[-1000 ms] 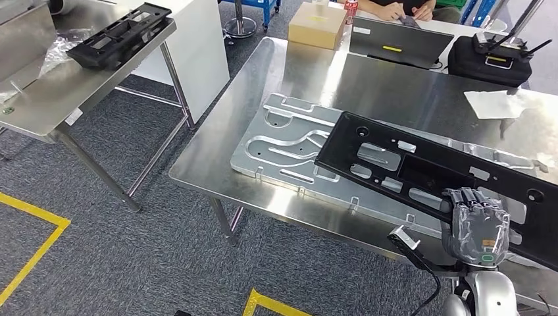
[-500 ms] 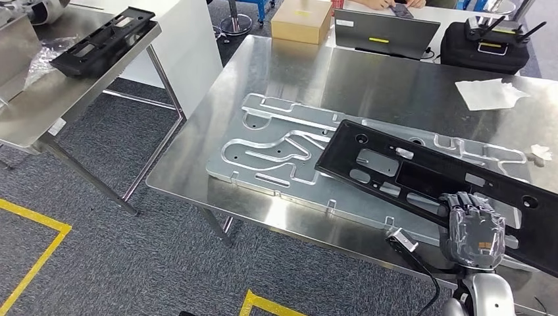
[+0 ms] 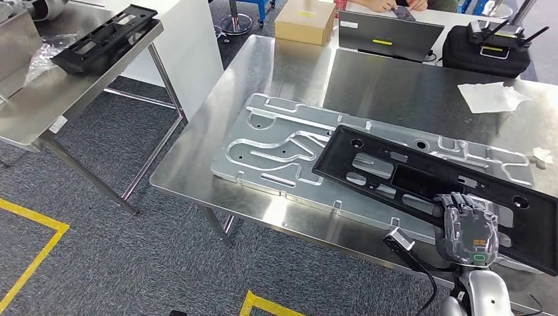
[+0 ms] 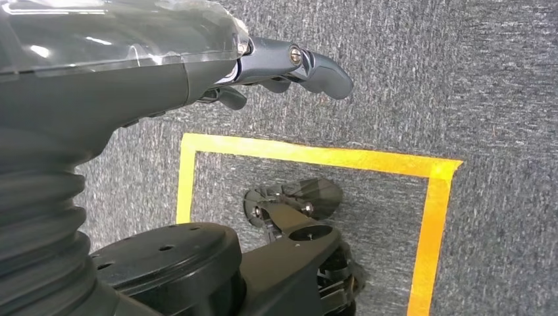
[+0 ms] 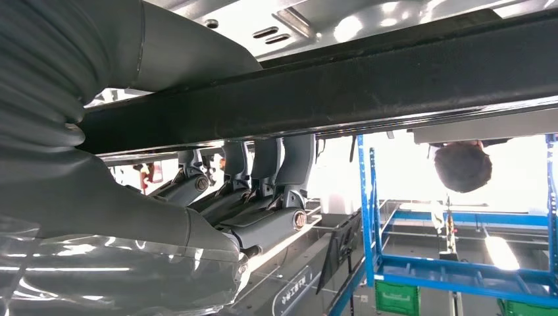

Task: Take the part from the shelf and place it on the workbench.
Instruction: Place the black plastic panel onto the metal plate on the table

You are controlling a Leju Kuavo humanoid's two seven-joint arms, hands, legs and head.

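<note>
Gripping the near edge of the black part [image 3: 434,183], the right hand [image 3: 468,228] shows at the lower right of the head view. The part, a long flat frame with cut-outs, lies slanted over the grooved aluminium plate [image 3: 276,141] on the steel workbench [image 3: 368,79]; whether it rests on the plate or is held just above it cannot be told. At the bench's far edge stand a cardboard box [image 3: 304,22], a laptop [image 3: 388,36] and a black case [image 3: 485,51], with a crumpled white sheet [image 3: 492,96] near the right side. A second black part [image 3: 102,39] lies on the steel table [image 3: 46,99] at the left.

Left wrist view: the left hand [image 4: 276,66] hangs over grey carpet [image 4: 474,79] marked with yellow tape [image 4: 316,153], fingers loosely extended and holding nothing.

Right wrist view: the right hand's fingers [image 5: 263,178] wrap over the part's black edge [image 5: 368,85], thumb on the opposite face. A blue rack [image 5: 454,263] stands beyond.
</note>
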